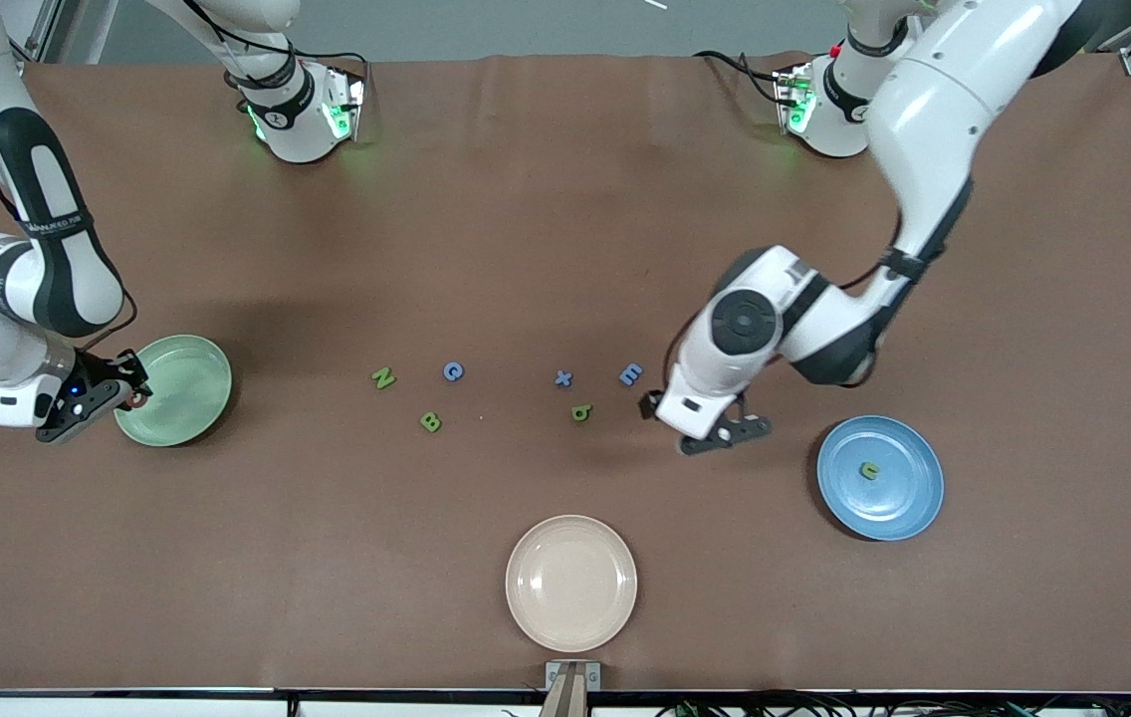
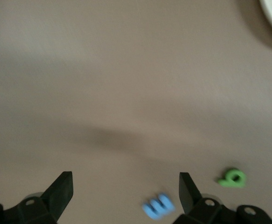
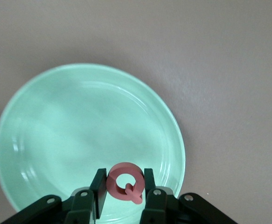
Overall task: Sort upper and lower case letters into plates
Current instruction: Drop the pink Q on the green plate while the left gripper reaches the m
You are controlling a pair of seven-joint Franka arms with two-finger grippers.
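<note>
right gripper pinching pink Q over mint plate, letter only readable in wrist view | left gripper spread wide above blue m

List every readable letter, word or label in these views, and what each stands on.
"Q": pink letter in the right end effector, over the mint plate.
"N", "B", "C", "x", "b", "m": on the table.
Right arm's label: unreadable.
</note>
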